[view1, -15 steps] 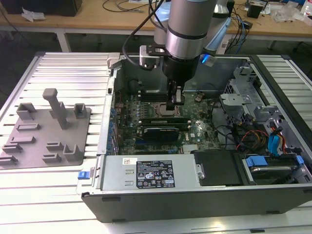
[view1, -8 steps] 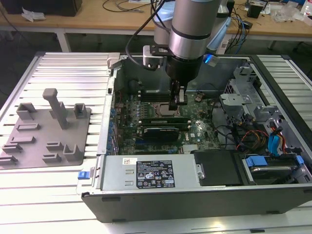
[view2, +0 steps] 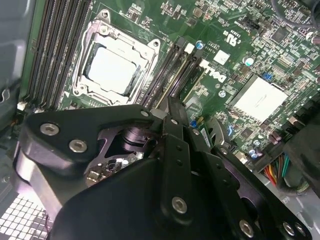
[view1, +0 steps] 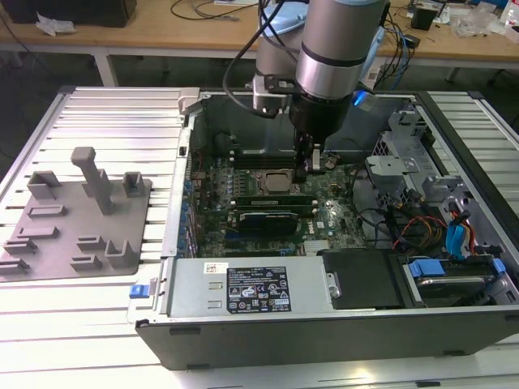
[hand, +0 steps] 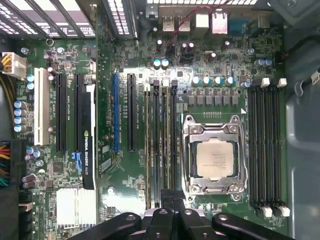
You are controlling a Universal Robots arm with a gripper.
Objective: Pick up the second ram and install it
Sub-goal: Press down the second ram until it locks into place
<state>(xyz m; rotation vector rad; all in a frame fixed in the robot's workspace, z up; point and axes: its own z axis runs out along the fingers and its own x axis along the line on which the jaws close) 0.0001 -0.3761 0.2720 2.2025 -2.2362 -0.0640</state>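
Memory installation, late stage. Your gripper [view1: 306, 166] is lowered inside the case [view1: 324, 324], just beside the CPU socket [view1: 272, 182], over the bank of slots [hand: 160, 150] that runs along the socket's side facing the graphics card [hand: 86, 140].

In the first wrist view, two thin green-and-gold edges stand upright in that bank. The one nearer the socket, directly in line with the gripper [hand: 171, 207], is taken to be the second ram [hand: 164, 150]. The other stick [hand: 148, 150] sits two slots further from the socket. The second wrist view shows the gripper [view2: 172, 112] down at one end of the bank, touching it or very nearly so.

You cannot tell from these views whether the gripper is clamped on the ram or merely pressing on it.

Judged progress: pickup and carry are done, since the ram is at the slots and not on the grey fixture [view1: 77, 211], which lies well apart from the socket, outside the case. The ram looks entered in its slot. Whether it is fully seated, with the white end clips [hand: 165, 81] latched, cannot be made out, so seating remains unconfirmed.
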